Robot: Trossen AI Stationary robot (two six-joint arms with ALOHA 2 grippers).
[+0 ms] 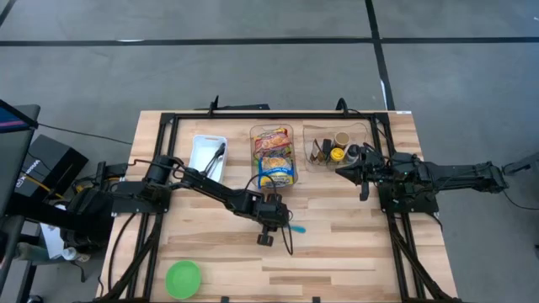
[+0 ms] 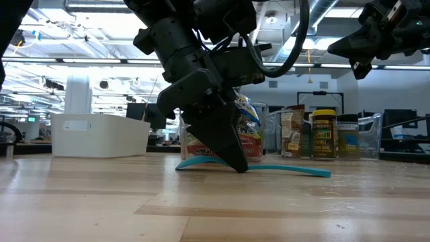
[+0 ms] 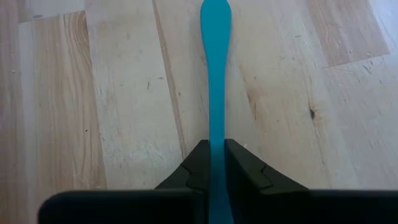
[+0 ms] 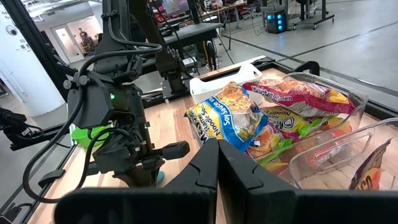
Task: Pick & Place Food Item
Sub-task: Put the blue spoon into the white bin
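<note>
The left gripper [image 1: 278, 225] is lowered to the table [image 1: 354, 252] near its centre, fingers [image 3: 245, 168] pointing down and clenched on a blue spatula [image 3: 215, 74]. The left wrist view shows the thin blue handle pinched between the two dark fingers, with the broader end extending away over the wood. In the low view the spatula [image 2: 289, 169] lies along the table surface, one end sticking out to the left of the gripper [image 2: 235, 165] and the other end resting on the wood toward the right arm's side. The right gripper [image 1: 344, 171] is clenched with nothing held and is raised above the table near the far edge, over the clear bin of jars [image 1: 337, 147]. A second clear bin [image 1: 274, 156] beside it, at the middle of the far edge, holds food packets; the right wrist view shows the packets [image 4: 236, 121] piled in it, with one yellow and blue packet leaning at its near end. A white tray [image 1: 206, 156] sits toward the far left of the table and contains a dark utensil. A green bowl [image 1: 183, 279] stands near the front left edge, well apart from both grippers.
</note>
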